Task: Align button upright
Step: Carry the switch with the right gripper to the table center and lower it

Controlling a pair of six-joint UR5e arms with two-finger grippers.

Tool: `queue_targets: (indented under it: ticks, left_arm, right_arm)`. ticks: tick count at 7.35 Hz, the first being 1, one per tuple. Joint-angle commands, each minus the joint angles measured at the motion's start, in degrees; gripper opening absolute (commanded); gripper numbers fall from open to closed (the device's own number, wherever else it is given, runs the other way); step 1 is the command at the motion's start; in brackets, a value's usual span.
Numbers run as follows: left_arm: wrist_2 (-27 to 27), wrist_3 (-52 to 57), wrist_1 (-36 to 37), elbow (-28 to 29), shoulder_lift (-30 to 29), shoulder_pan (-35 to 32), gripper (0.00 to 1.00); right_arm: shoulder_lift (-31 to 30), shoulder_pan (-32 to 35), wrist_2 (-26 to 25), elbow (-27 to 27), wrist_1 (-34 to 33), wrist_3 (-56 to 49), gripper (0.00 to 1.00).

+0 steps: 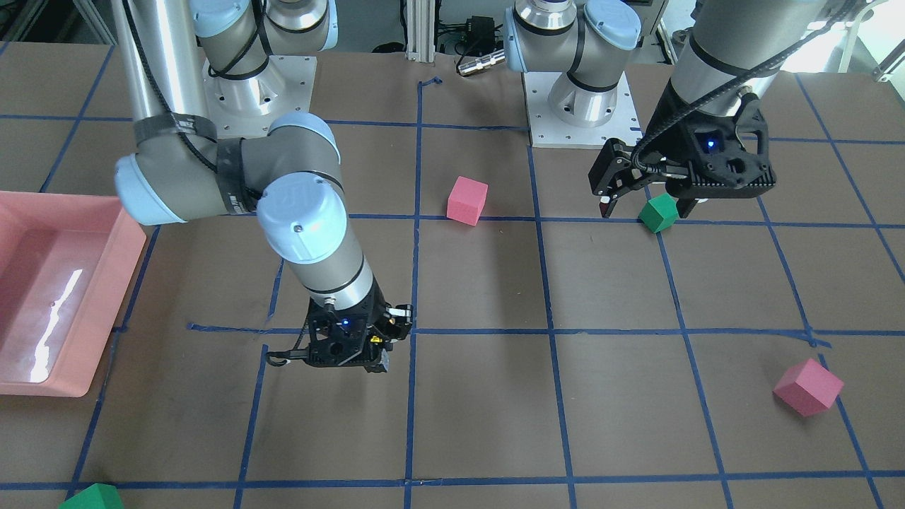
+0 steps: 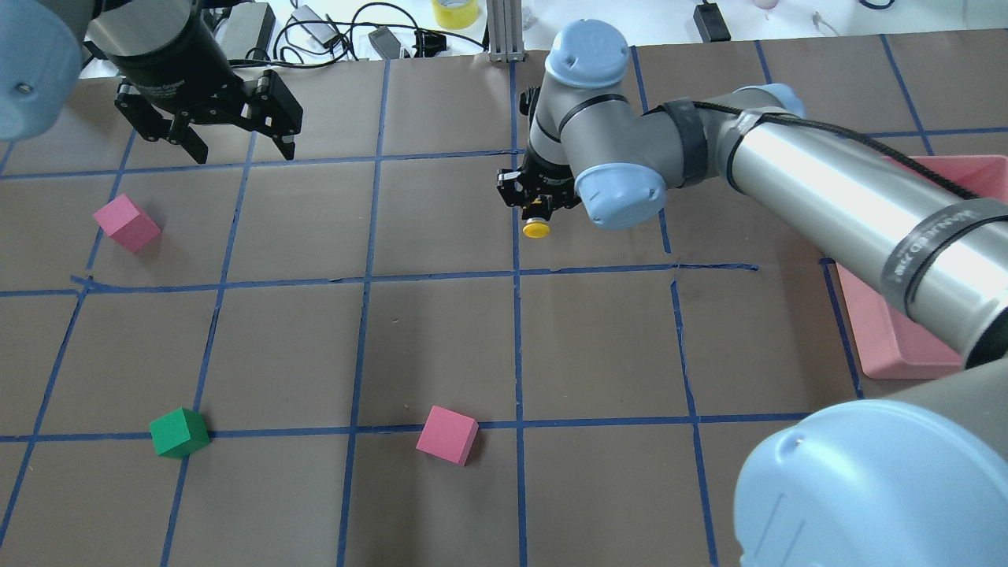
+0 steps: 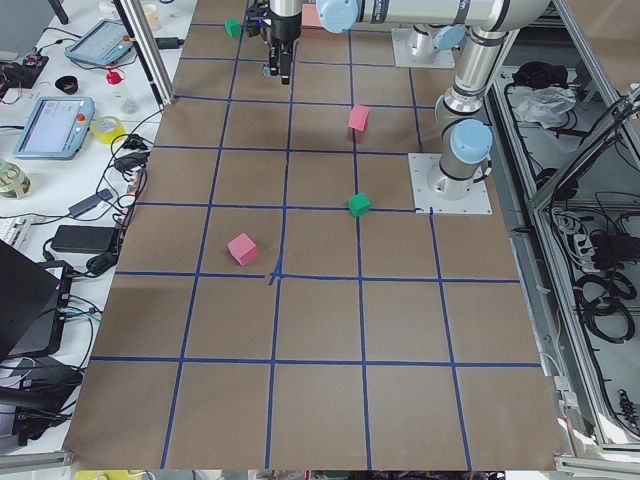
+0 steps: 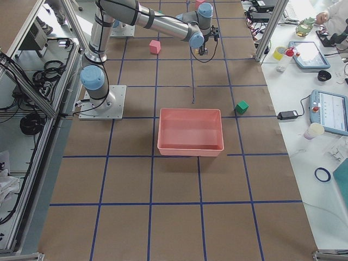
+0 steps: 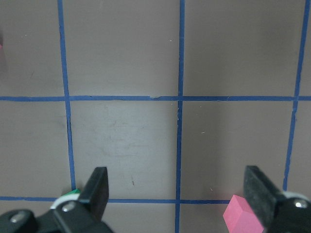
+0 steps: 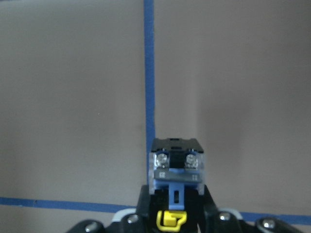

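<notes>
The brown gridded desk (image 2: 441,346) carries a pink tray (image 1: 131,244) on the robot's right side, well apart from the action.

The right arm reaches out over the middle of the desk, and its end effector (image 2: 538,211) is closed on the button (image 6: 176,162). The right wrist view shows the black and grey body clamped between the two fingers. Its screw-terminal end points sideways, and a bit of yellow shows close to the palm. From overhead the round yellow cap shows just beside the end effector, next to a blue tape line. The base is not touching the desk but hanging above it.

The left end effector (image 5: 178,191) hangs idle, jaws wide apart and holding nothing, above a green cube (image 2: 179,432). Two pink cubes (image 2: 447,435) (image 2: 126,223) lie scattered elsewhere, and another green cube (image 1: 92,497) sits at the far edge.

My judgement is that the pick-up is done and the button is held on its side. What seems left is to seat it squarely on the desk with the cap on top, let go without tipping it, and back away.
</notes>
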Motion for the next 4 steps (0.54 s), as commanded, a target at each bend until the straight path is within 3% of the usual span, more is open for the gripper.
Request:
queue_targets:
  ticks: [1, 4]
  left_arm:
    - [0.01, 0.00, 0.00, 0.08, 0.01, 0.00, 1.00]
    - [0.01, 0.09, 0.09, 0.08, 0.09, 0.00, 1.00]
  right_arm:
    - [3.87, 4.53, -0.39, 0.09, -5.90, 2.13, 0.06]
    - [4.67, 4.63, -0.56, 0.61, -6.11, 2.05, 0.17]
